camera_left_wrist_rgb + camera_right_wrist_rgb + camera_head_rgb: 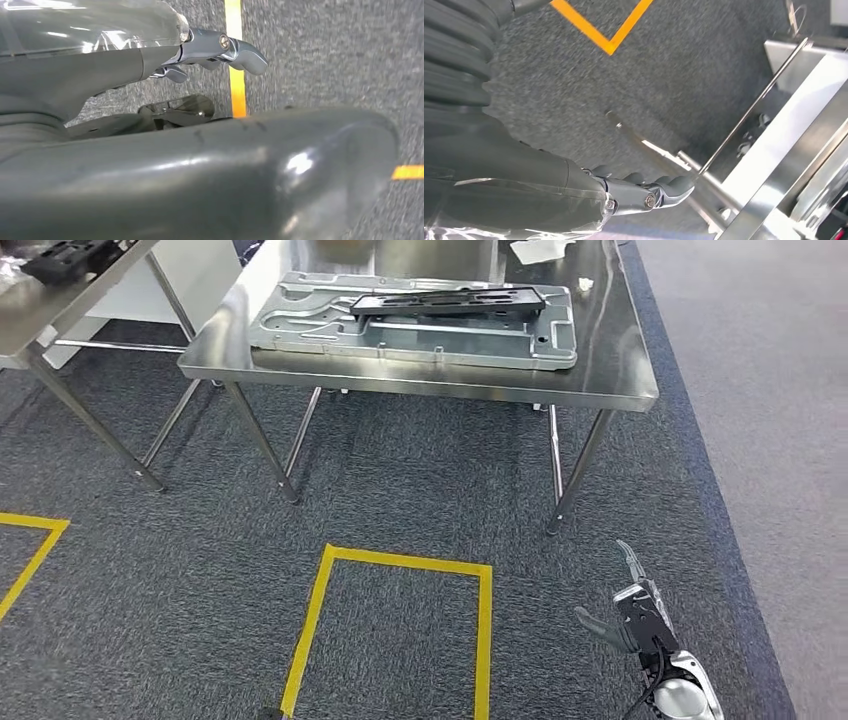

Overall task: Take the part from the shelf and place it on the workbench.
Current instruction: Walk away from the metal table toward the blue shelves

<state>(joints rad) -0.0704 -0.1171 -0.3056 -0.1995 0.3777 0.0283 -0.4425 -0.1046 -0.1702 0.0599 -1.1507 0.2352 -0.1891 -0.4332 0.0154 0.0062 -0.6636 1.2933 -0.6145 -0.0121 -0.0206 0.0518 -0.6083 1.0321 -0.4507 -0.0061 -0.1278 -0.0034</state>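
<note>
Head view shows the black part [447, 302], a long flat moulding, lying on top of a large grey metal plate [400, 330] on the steel bench [610, 380] straight ahead. Its long axis runs across the robot's front, roughly parallel to the bench's near edge, with the plate under it stretching the same way. By how things lie, the part looks already set down, so the task seems at or close to its end, though I cannot confirm that this is the workbench meant.

The right hand [630, 615] is held out level in front of the robot over the grey carpet [400, 490], well apart from the bench and above its top; the part lies ahead and to the left of it, lower down. Its fingers are spread and hold nothing. In the left wrist view the left hand [210, 50] hangs over carpet beside a strip of yellow tape [235, 75], fingers loose and empty as far as shows. The right hand reads as the nearer of the two.

A yellow taped rectangle [400, 562] marks the floor before the bench, and a second bench [60, 300] at the left carries another dark object [65, 258].
</note>
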